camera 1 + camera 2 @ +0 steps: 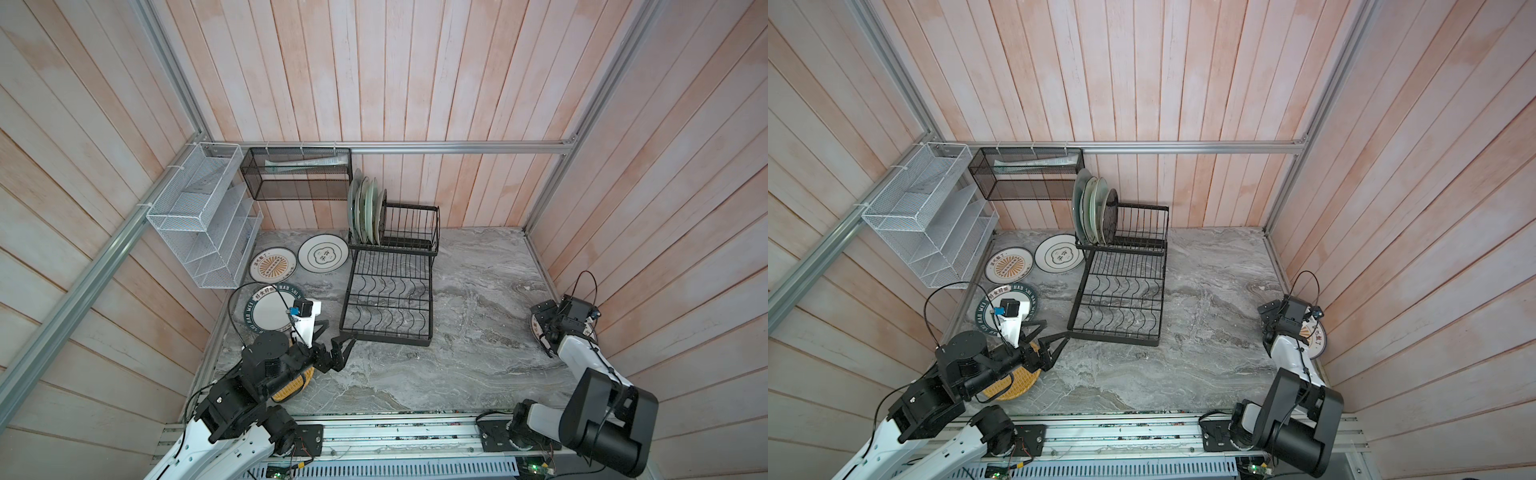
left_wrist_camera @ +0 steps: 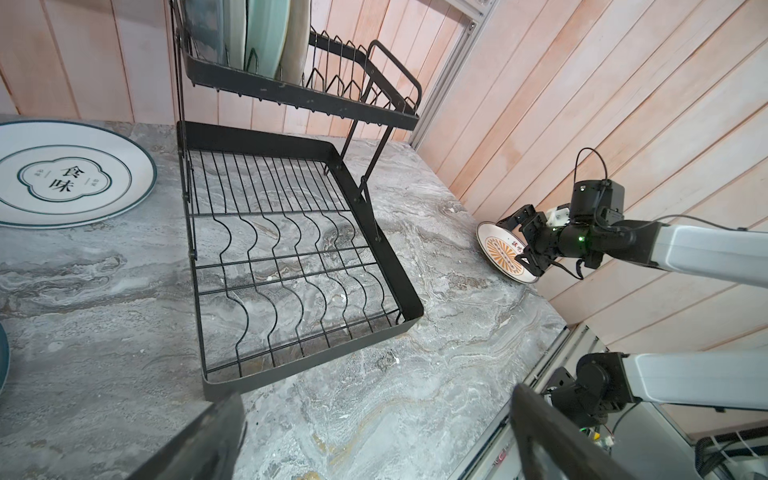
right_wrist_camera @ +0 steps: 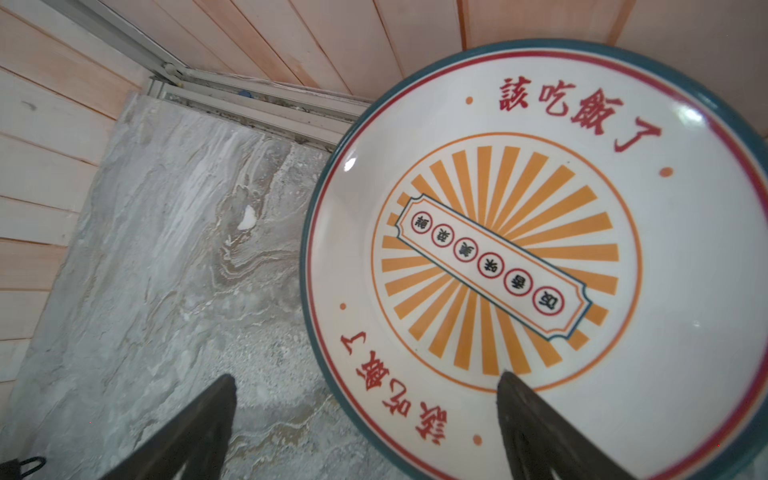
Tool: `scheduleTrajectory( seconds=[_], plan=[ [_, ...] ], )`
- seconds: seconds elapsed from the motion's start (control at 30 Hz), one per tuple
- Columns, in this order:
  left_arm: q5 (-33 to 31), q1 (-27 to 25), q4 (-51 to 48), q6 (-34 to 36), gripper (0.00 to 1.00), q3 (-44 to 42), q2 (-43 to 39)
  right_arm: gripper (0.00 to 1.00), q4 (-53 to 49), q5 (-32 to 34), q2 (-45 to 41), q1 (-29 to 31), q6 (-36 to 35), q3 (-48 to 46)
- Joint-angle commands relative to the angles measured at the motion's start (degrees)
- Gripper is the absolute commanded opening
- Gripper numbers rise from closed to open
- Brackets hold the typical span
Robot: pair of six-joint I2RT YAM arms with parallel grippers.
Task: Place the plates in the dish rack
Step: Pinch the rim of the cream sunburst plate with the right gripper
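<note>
standing toward the back of the grey marbled worktop (image 1: 478, 291), the black wire dish rack (image 1: 384, 337) holds a row of upright plates (image 1: 365, 212) at the left end of its raised upper tier, teal and pale green ones with a black one at the right of the row. four more plates lie flat on the worktop left of the rack: a lettered white plate (image 1: 323, 253) just beside the rack, a sunburst plate (image 1: 273, 267) next to it, a dark-rimmed plate (image 1: 270, 311) nearer the front, partly hidden by the left arm (image 1: 270, 365), and a yellow ribbed plate (image 1: 291, 388) under that arm. the left hand (image 1: 341, 329) hangs close to the front left corner of the rack's lower tier, its fingers spread wide with nothing between them. well apart from the rack, by the right wall (image 1: 623, 249), lies a second sunburst plate (image 3: 519, 257); the right hand (image 3: 365, 376) is over its rim, spread just as wide, one finger (image 3: 528, 424) above the plate's face and the other above bare worktop. whether either finger touches the plate cannot be told, and the hand has no grip on it.
</note>
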Motion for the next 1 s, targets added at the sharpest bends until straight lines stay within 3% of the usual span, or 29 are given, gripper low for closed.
scheduleTrajectory(
  seconds=[0.0, 0.2, 0.5, 0.7, 0.97],
  plan=[
    [1.7, -0.2, 0.9, 0.1, 1.0, -0.8, 1.8, 0.98, 1.1, -2.3, 4.4, -1.6, 0.6, 3.6],
    [3.8, -0.3, 1.5, 0.8, 1.0, -1.0, 3.7, 0.98, 0.8, -9.9, 11.7, -3.4, -1.0, 7.2],
    [4.1, -0.2, 1.6, 0.9, 1.0, -1.0, 5.0, 0.98, -4.2, -14.5, 19.2, -2.7, -0.5, 10.8],
    [4.0, 0.1, 1.6, 1.0, 1.0, -1.1, 5.4, 0.98, -5.1, -18.2, 21.2, 1.9, 0.2, 10.6],
    [4.0, 0.4, 1.6, 1.0, 1.0, -1.0, 5.9, 0.97, 0.6, -24.6, 19.7, 10.0, 6.5, 5.7]
  ],
)
